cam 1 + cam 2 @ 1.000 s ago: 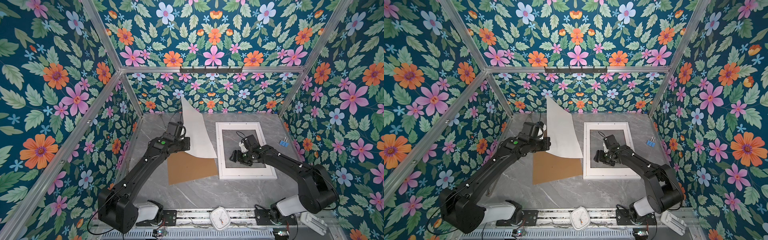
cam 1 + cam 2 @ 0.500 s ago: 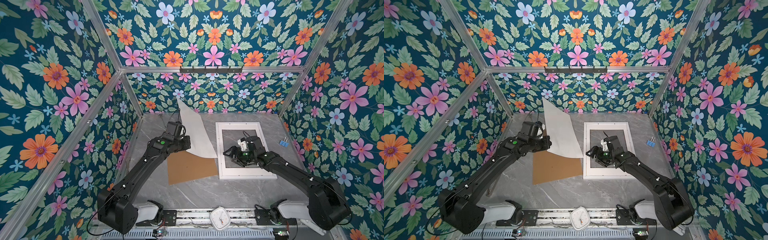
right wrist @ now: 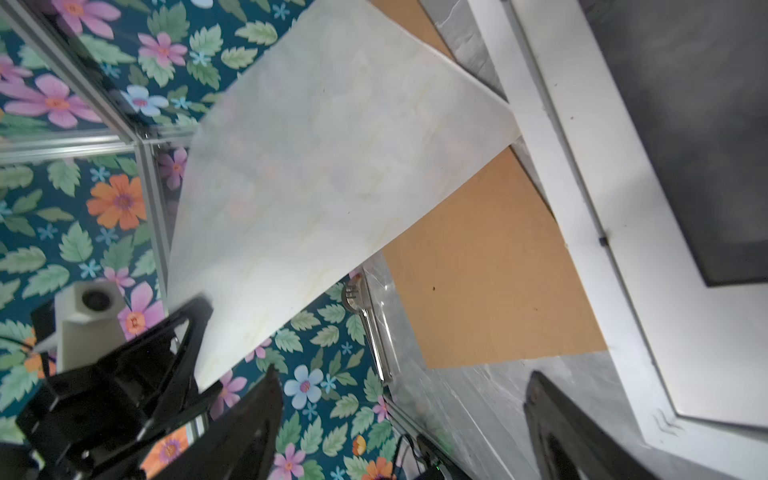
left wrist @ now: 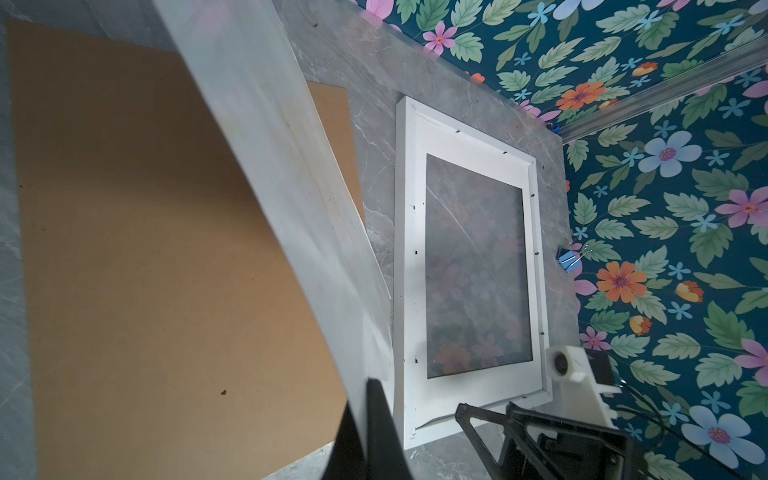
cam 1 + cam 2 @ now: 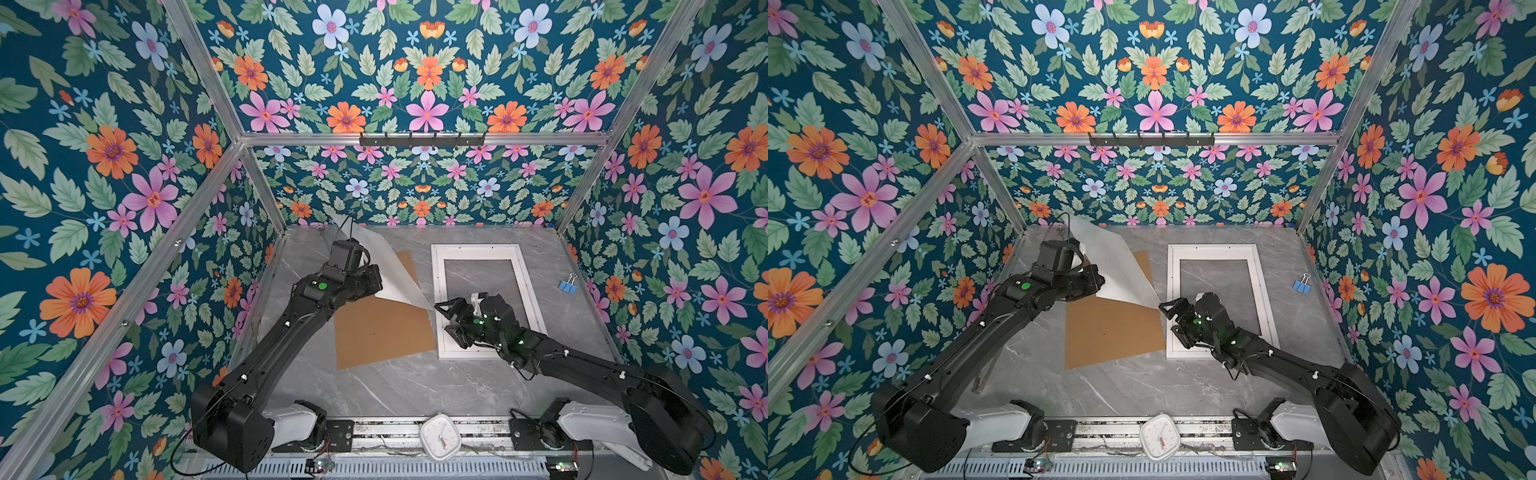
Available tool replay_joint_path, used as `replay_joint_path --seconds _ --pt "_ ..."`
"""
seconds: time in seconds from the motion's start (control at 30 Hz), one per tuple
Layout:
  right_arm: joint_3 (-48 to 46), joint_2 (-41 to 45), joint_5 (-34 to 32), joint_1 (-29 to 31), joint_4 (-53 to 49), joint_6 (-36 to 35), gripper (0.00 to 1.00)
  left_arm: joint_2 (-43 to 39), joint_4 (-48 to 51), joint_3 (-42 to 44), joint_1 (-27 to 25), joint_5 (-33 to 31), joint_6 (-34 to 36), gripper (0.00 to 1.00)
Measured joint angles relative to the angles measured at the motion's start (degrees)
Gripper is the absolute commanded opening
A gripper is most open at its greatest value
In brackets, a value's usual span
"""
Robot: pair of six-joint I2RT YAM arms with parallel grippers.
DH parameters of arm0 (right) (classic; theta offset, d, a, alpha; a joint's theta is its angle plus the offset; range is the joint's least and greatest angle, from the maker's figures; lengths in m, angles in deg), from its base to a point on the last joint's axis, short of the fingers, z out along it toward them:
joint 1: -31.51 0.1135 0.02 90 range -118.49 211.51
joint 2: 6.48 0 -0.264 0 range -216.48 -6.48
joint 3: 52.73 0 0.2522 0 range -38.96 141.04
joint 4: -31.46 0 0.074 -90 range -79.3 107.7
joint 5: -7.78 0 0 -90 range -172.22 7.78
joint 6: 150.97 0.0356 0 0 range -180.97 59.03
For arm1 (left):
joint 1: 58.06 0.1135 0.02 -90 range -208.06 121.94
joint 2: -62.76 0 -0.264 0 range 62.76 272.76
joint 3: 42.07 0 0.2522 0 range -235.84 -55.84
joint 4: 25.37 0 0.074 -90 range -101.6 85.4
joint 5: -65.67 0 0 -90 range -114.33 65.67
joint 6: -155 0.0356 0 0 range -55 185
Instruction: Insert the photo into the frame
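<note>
The left jaws are pinching the photo (image 5: 395, 270) by one edge, holding it tilted above the tabletop (image 5: 395, 386) with its white back facing up. Its lowest corner is dipping to the left rail of the frame (image 5: 476, 248); whether it is touching is unclear. The frame is lying flat on the tabletop's right half, a brown backing board (image 5: 382, 332) is lying under the raised photo, and a blue binder clip (image 5: 567, 286) is sitting near the right wall. The right jaws are standing wide apart and empty over the frame's near left corner
</note>
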Motion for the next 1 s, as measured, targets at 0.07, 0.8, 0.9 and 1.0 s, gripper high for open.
replay_joint_path --seconds 0.07,0.8,0.9,1.0 --pt "0.2 -2.4 -1.1 0.4 3.3 2.5 0.9 -0.2 0.0 0.1 0.0 0.0 -0.7 0.0" --pt "8.0 -37.3 -5.8 7.2 42.6 21.1 0.77 -2.9 -0.4 2.9 0.0 0.2 -2.5 0.0" --pt "8.9 -38.8 -6.6 7.2 43.7 21.4 0.67 -3.4 -0.3 3.0 0.0 0.3 -2.6 0.0" --pt "9.5 -40.8 -7.3 7.2 44.7 21.6 0.63 -4.0 -0.1 3.0 0.0 0.3 -2.6 0.0"
